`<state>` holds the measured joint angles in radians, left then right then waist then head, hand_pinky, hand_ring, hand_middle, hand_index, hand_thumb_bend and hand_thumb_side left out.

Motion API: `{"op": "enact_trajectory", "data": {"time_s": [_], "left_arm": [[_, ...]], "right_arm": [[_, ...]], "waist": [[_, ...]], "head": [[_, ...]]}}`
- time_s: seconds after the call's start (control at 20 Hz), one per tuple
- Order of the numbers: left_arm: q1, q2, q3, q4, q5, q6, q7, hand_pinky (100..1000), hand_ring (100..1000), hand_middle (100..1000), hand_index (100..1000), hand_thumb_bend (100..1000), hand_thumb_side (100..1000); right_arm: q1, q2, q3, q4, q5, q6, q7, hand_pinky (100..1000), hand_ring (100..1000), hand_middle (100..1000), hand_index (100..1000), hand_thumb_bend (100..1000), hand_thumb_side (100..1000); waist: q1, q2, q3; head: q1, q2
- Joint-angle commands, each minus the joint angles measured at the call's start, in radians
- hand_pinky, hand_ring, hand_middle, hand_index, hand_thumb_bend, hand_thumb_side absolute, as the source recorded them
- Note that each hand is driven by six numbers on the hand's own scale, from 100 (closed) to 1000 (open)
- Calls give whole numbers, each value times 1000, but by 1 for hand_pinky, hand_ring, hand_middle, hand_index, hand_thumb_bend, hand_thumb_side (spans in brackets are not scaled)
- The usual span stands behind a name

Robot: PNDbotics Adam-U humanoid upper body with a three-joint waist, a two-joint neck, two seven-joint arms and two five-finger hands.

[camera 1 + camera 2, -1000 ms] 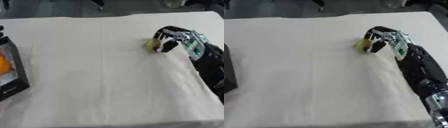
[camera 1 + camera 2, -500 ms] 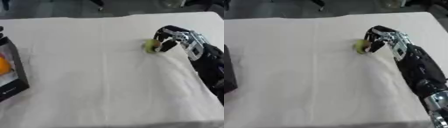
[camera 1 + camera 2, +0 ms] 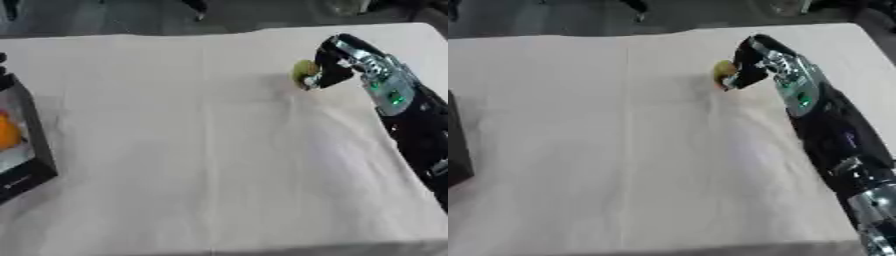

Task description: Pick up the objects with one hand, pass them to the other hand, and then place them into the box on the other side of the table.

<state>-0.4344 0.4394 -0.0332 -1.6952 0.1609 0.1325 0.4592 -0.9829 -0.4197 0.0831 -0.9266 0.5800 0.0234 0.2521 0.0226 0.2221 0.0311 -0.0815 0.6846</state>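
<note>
A small yellow-green round object is right of the table's centre, just above the cloth. My right hand comes in from the right, its black fingers curled round the object's right side. At the left edge stands the black box, with something orange inside it. My left hand just shows at the left edge of the left eye view.
A pale cloth covers the table, with folds running down from under the object. The table's far edge runs along the top, with a dark floor beyond it. My right forearm lies along the right side.
My right hand has closed round the yellow-green object and lifted it slightly up and away from the cloth. The box has not moved.
</note>
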Motion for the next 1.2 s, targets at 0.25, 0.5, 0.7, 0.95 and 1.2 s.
{"op": "enact_trajectory", "data": {"time_s": [0.25, 0.5, 0.7, 0.95, 1.2], "left_arm": [[-8, 33, 13, -20, -2, 0, 1, 817, 755, 714, 778, 122, 840], [-9, 35, 13, -21, 0, 1, 2, 813, 754, 712, 777, 123, 839], [-10, 35, 12, -22, 1, 1, 3, 812, 755, 712, 777, 121, 839], [-12, 35, 11, -23, 2, 3, 1, 810, 755, 711, 776, 120, 839], [-16, 36, 10, -27, 2, 4, -2, 809, 756, 710, 773, 117, 836]], "right_arm": [[-6, -54, 25, -124, -124, 35, -18, 714, 521, 334, 268, 422, 207], [10, -63, 33, -199, -168, 44, -27, 706, 511, 343, 293, 416, 159], [27, -64, 37, -257, -208, 44, -42, 703, 507, 353, 307, 412, 134], [43, -62, 43, -306, -247, 20, -58, 696, 490, 352, 308, 399, 100], [63, -51, 44, -337, -308, -4, -76, 688, 482, 352, 307, 388, 100]], "waist": [[5, -25, -3], [6, -27, -4], [7, -28, -5], [8, -29, -5], [10, -32, -4]], "head": [[4, 2], [6, 1], [7, 0], [7, 0], [9, 1]]}}
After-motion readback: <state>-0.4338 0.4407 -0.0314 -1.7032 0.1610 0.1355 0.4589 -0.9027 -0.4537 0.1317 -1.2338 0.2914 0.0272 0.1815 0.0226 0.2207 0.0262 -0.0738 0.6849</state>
